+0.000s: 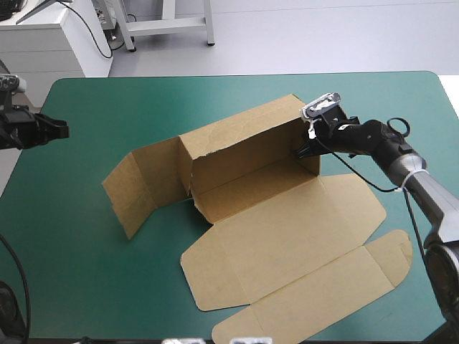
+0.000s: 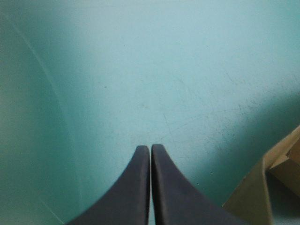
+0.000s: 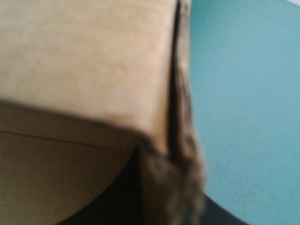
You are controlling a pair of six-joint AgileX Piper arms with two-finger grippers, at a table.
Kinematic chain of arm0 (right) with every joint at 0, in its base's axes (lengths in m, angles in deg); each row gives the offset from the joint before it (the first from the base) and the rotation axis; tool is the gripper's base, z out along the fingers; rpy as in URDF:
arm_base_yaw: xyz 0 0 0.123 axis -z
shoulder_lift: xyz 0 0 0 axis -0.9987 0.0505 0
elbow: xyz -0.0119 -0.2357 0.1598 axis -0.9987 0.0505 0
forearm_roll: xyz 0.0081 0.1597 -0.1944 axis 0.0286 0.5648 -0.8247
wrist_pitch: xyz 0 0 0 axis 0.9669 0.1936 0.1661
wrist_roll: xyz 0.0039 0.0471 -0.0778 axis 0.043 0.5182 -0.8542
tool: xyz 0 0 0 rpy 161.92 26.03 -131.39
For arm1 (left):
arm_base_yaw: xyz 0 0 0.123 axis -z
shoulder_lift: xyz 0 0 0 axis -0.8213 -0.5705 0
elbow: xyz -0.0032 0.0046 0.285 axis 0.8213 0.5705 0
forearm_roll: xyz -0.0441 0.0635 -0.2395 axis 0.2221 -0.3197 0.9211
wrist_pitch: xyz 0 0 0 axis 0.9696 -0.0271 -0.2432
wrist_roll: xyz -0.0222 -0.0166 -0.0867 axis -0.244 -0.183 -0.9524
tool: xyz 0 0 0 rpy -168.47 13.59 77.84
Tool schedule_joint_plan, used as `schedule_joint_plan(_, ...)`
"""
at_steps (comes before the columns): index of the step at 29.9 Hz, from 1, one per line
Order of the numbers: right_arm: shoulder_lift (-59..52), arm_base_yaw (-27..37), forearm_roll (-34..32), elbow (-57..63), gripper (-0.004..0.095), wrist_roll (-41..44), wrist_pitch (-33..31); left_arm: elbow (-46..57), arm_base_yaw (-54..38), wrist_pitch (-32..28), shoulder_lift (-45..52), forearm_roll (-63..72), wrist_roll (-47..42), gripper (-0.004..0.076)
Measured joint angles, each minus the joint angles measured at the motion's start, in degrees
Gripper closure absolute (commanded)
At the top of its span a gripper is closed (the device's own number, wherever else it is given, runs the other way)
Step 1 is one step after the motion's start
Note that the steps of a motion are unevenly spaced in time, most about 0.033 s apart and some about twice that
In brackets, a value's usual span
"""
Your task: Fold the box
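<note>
Wall-raising seemed in hand: right jaws clamped the box (image 1: 272, 215) at its right end, left jaws clenched empty; tucking looked due next.

box (image 1: 280, 236) ctr | R gripper (image 1: 301, 151) on right wall | L gripper (image 1: 62, 129) far left

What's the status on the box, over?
Left tool shut, clear of box. Right tool shut on its right end. Back wall up, front flaps flat. Nothing in the way.
</note>
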Motion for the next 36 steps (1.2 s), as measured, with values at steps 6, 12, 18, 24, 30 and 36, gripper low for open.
schedule_joint_plan(6, 4.3, 0.0, -17.1, -12.7, 0.0926, 24.7, -14.6, 12.9, -0.3, -6.1, 6.4, 1.5, 3.3, 0.0731)
schedule_joint_plan(12, 6.5, 0.0, -27.1, -24.5, 0.0921, 39.6, -29.2, 19.5, -0.4, -7.7, 6.9, 2.2, 5.0, 0.0731)
schedule_joint_plan(18, 9.2, 0.0, -28.1, -34.1, 0.0921, 44.3, -42.5, 20.6, -0.4, -8.4, 6.9, 5.4, 6.3, 0.0731)
schedule_joint_plan(24, 5.9, -2.4, -28.3, -28.3, 0.0917, 47.9, -43.5, 20.6, -0.4, -9.1, 6.9, 5.6, 6.4, 0.0731)
schedule_joint_plan(30, 2.2, -3.0, -28.7, -19.2, 0.0918, 49.7, -44.1, 20.6, -0.4, -10.2, 6.9, 6.7, 6.4, 0.0731)
schedule_joint_plan(36, 4.1, -3.0, -29.6, -19.0, 0.0918, 50.0, -43.2, 20.6, -0.4, -10.2, 6.9, 6.8, 6.4, 0.0731)
